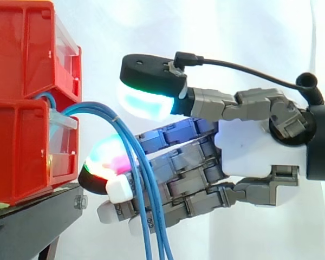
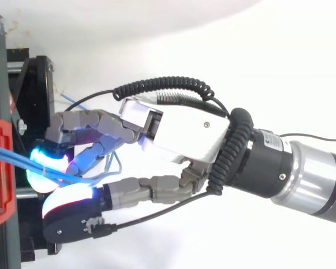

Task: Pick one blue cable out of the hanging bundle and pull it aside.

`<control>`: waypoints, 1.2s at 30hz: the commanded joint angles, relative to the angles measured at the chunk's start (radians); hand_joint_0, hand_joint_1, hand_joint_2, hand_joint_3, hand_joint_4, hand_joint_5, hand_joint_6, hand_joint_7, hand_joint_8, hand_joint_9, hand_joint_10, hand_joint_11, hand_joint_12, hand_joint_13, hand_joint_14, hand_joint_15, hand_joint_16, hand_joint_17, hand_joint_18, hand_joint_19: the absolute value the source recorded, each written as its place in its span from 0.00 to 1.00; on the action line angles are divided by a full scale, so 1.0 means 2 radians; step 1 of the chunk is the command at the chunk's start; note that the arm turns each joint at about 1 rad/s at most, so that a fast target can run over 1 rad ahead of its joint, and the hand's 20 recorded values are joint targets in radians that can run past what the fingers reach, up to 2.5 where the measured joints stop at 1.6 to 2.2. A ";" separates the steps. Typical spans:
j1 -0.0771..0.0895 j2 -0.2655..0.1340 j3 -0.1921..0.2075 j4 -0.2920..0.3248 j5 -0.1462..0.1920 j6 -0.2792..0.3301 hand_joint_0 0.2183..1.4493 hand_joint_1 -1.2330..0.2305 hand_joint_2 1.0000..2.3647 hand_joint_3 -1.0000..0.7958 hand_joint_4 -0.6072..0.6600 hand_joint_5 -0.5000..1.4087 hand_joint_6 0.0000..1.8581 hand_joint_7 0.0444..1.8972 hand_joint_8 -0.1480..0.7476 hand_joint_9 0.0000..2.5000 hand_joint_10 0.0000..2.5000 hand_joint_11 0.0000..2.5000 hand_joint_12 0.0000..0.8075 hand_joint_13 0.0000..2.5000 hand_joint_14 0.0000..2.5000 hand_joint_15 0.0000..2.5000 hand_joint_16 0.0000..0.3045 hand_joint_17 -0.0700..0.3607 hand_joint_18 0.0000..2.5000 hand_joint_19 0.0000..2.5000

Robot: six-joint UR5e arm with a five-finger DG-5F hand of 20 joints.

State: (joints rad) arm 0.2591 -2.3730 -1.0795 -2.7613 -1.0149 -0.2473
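Side view shows you the blue cables (image 1: 95,108) leaving the red bins (image 1: 21,97) and hanging down across the outstretched fingers of the hand (image 1: 254,146), just beside the black stand (image 1: 32,216). Your hand is spread, thumb well above the fingers; top view puts the strands between them.

Smooth blue cables (image 1: 92,106) (glossy plastic bins (image 1: 16,151))

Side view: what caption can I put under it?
Robot hand with open fingers at the blue cables hanging from red bins.
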 commanded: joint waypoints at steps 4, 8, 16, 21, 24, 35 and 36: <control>0.002 0.000 0.021 -0.039 0.002 0.013 0.28 0.41 0.01 0.39 0.71 0.20 0.43 0.72 0.56 0.36 0.00 0.10 0.52 0.23 0.00 0.08 0.18 0.45 0.21 0.16; 0.002 0.000 0.024 -0.042 0.002 0.013 0.27 0.37 0.01 0.44 0.75 0.20 0.45 0.77 0.56 0.36 0.00 0.11 0.53 0.25 0.00 0.09 0.18 0.46 0.23 0.16; 0.002 0.001 0.027 -0.043 0.002 0.014 0.30 0.28 0.02 0.52 0.73 0.20 0.47 0.82 0.57 0.38 0.01 0.16 0.53 0.28 0.00 0.11 0.18 0.45 0.26 0.18; 0.002 0.001 0.043 -0.066 0.000 0.025 0.32 0.25 0.02 0.54 0.69 0.19 0.48 0.83 0.57 0.38 0.01 0.18 0.54 0.29 0.00 0.13 0.18 0.45 0.28 0.18; 0.002 0.001 0.048 -0.077 -0.001 0.032 0.26 0.29 0.01 0.39 0.75 0.19 0.48 0.78 0.58 0.39 0.00 0.18 0.55 0.29 0.00 0.13 0.19 0.46 0.28 0.19; 0.000 0.003 0.059 -0.123 -0.003 0.061 0.27 0.49 0.01 0.45 0.74 0.20 0.46 0.79 0.59 0.42 0.00 0.18 0.57 0.30 0.00 0.13 0.19 0.46 0.29 0.21; 0.001 0.004 0.059 -0.124 -0.003 0.062 0.26 0.49 0.02 0.48 0.74 0.21 0.46 0.79 0.59 0.42 0.00 0.17 0.57 0.30 0.00 0.13 0.19 0.47 0.30 0.21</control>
State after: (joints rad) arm 0.2604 -2.3698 -0.9663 -2.9920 -1.0193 -0.1362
